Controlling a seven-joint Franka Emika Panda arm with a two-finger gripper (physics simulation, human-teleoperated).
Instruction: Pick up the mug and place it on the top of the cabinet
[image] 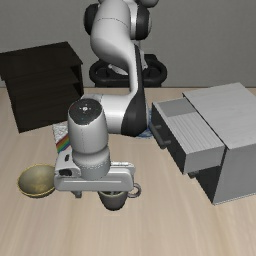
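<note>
A dark grey mug [114,201] stands on the wooden table near the front, a little to the exterior view's left of centre. My gripper [108,192] is lowered straight over it, and the white hand covers the mug's top. The grey cabinet [232,120] stands at the exterior view's right, with a flat top and its upper drawer [178,128] pulled out toward the middle of the table.
A tan bowl [37,180] sits at the exterior view's left, close beside my hand. A flat box [60,141] with coloured print lies behind it, partly under the arm. A dark brown cabinet [40,85] fills the back left.
</note>
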